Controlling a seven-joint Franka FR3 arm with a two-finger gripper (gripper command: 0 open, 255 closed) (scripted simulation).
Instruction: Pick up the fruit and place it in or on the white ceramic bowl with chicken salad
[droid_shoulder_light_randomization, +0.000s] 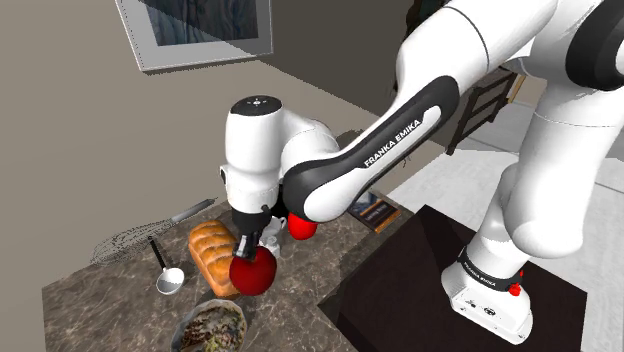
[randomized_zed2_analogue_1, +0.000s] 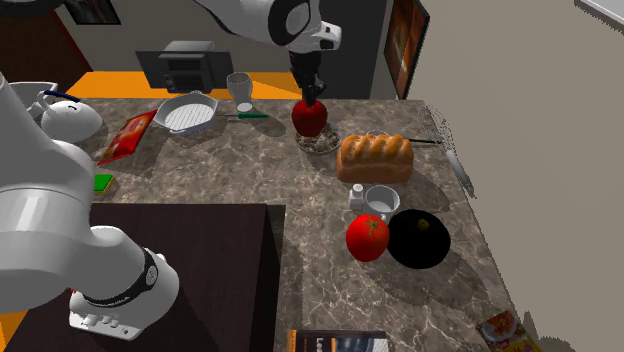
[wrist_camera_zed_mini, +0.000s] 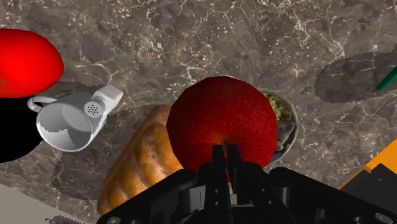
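My black gripper (droid_shoulder_light_randomization: 247, 245) is shut on a dark red apple (droid_shoulder_light_randomization: 254, 272) and holds it above the marble counter. The apple (randomized_zed2_analogue_1: 309, 117) hangs next to a small bowl of chicken salad (randomized_zed2_analogue_1: 322, 150), beside the end of a bread loaf (randomized_zed2_analogue_1: 375, 157). In the wrist view, the gripper (wrist_camera_zed_mini: 226, 151) has its two fingers close together on top of the apple (wrist_camera_zed_mini: 222, 121). The fruit hides most of the bowl (wrist_camera_zed_mini: 291, 130); only part of the rim and some salad peek out beside it. The bowl (droid_shoulder_light_randomization: 243, 318) sits near the counter's front edge in the shoulder view.
A red tomato (randomized_zed2_analogue_1: 367, 238), a black round plate (randomized_zed2_analogue_1: 418, 240), a white cup (randomized_zed2_analogue_1: 381, 202) and a shaker (randomized_zed2_analogue_1: 356, 195) stand beyond the loaf. A ridged white dish (randomized_zed2_analogue_1: 188, 112), mug (randomized_zed2_analogue_1: 238, 88), kettle (randomized_zed2_analogue_1: 65, 115) and toaster (randomized_zed2_analogue_1: 180, 65) crowd the other end. A ladle (droid_shoulder_light_randomization: 168, 278) lies by the loaf.
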